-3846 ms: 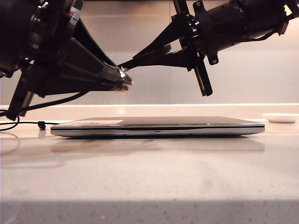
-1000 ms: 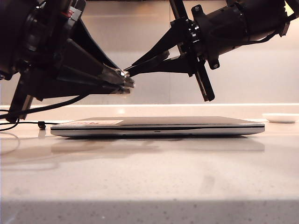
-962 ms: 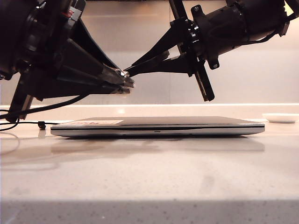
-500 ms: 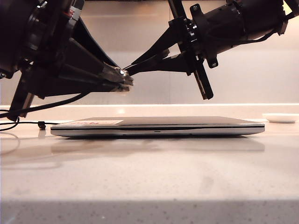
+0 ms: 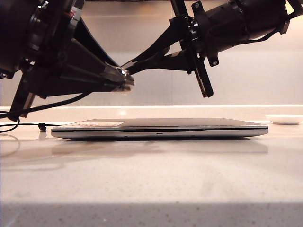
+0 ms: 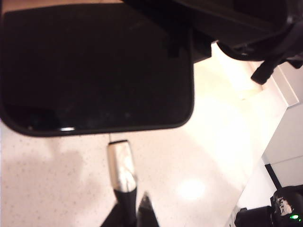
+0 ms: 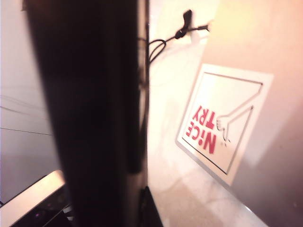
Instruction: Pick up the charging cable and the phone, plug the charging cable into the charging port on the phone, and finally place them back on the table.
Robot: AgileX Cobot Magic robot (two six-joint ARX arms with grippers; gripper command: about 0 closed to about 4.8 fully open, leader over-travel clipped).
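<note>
My left gripper [image 5: 125, 80] hangs above the laptop's left half, shut on the charging cable's plug [image 6: 120, 163]. The black cord [image 5: 52, 105] droops from it down to the table [image 5: 151, 184]. My right gripper [image 5: 142, 61] reaches in from the upper right, shut on the phone [image 6: 94, 66], a black slab held edge-on in the air. In the left wrist view the silvery plug tip sits right at the phone's short end edge. The charging port itself is too small and dark to make out. The phone [image 7: 94, 113] fills the right wrist view between the fingers [image 7: 149, 208].
A closed silver-grey laptop [image 5: 161, 127] with a pale "NICE TRY" sticker [image 7: 222, 123] lies under both grippers. Loose cable with its black band [image 5: 42, 126] trails off the table's left. A white dish [image 5: 285, 119] sits far right by the wall.
The right gripper has tipped up slightly and shifted a little left with the phone. The left gripper and the plug have stayed put.
</note>
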